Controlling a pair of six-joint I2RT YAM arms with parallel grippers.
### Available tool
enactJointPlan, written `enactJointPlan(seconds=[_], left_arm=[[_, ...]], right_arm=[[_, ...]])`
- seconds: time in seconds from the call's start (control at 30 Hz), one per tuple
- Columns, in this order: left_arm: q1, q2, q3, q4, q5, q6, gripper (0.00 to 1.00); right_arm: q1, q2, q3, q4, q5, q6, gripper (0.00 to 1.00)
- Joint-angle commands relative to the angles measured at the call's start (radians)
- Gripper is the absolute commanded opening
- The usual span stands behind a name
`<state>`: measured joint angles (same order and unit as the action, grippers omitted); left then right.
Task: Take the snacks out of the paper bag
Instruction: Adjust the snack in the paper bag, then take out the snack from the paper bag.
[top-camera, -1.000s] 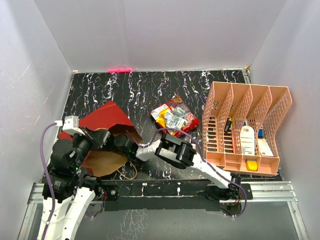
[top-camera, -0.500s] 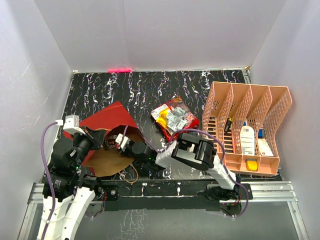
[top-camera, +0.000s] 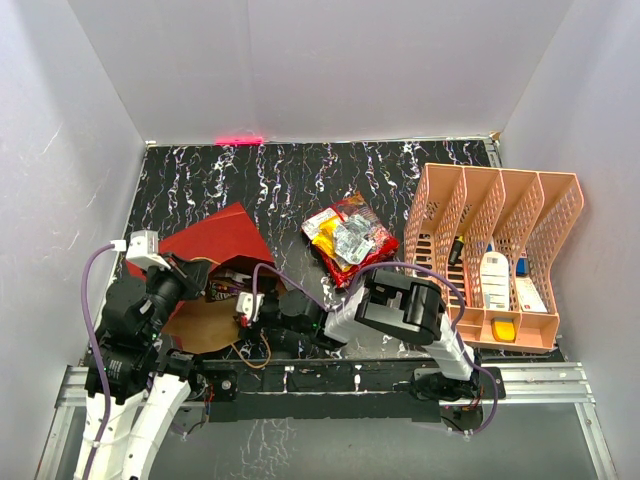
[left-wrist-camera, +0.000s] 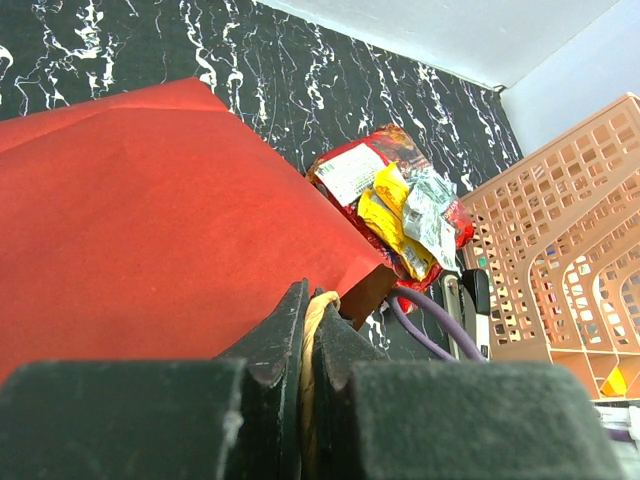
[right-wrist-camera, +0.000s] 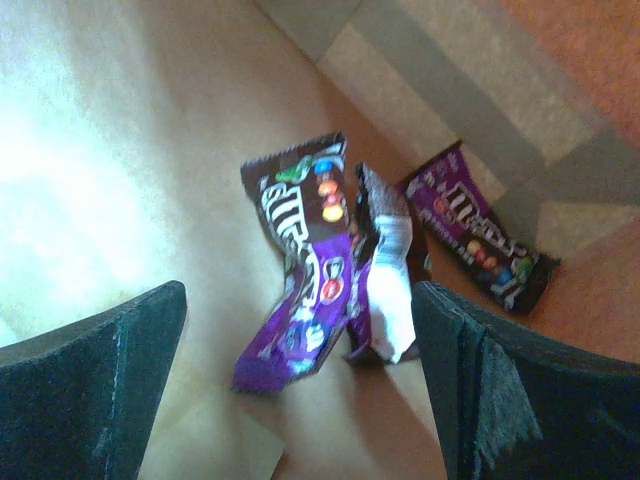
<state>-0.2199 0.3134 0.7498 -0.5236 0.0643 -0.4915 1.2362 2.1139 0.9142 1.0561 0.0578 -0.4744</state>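
Black marbled tabletop (top-camera: 300, 180) between white walls: a pile of snacks (top-camera: 350, 238) in red, yellow and silver wrappers already lies out in the middle, well apart from the red paper bag (top-camera: 215, 235) lying on its side at the left. At the bag, the left gripper (left-wrist-camera: 308, 302) is pressed together on the tan cord handle (left-wrist-camera: 311, 345). The right gripper (right-wrist-camera: 295, 325), spread wide, reaches into the brown mouth above at least three packets (right-wrist-camera: 300, 270), mostly purple, so the job looks partly done, with those left to lift out.

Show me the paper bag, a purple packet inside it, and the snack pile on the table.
paper bag (left-wrist-camera: 150, 200), left wrist view, red outer panel.
purple packet (right-wrist-camera: 300, 270), right wrist view, printed front.
snack pile (top-camera: 350, 238), top view, silver wrapper in the middle.
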Motion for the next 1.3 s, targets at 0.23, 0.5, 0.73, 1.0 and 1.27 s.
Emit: enactJointPlan(seconds=[0.23, 0.5, 0.73, 1.0, 1.27], left_arm=[[-0.002, -0.009, 0.001, 0.024, 0.007, 0.000, 0.00], [-0.001, -0.010, 0.000, 0.027, 0.009, 0.000, 0.00], [-0.001, 0.002, 0.001, 0.026, 0.007, 0.002, 0.00], [-0.002, 0.015, 0.001, 0.023, 0.000, 0.001, 0.00], [0.005, 0.034, 0.004, 0.016, -0.006, -0.002, 0.00]], right_arm=[[-0.053, 0.080, 0.218, -0.027, -0.162, 0.010, 0.91], [-0.053, 0.121, 0.233, -0.087, -0.129, 0.071, 0.79], [-0.052, 0.100, 0.203, -0.130, -0.089, 0.095, 0.69], [-0.043, 0.051, 0.198, -0.186, -0.115, 0.147, 0.33], [-0.020, -0.108, 0.144, -0.199, -0.118, 0.183, 0.20]])
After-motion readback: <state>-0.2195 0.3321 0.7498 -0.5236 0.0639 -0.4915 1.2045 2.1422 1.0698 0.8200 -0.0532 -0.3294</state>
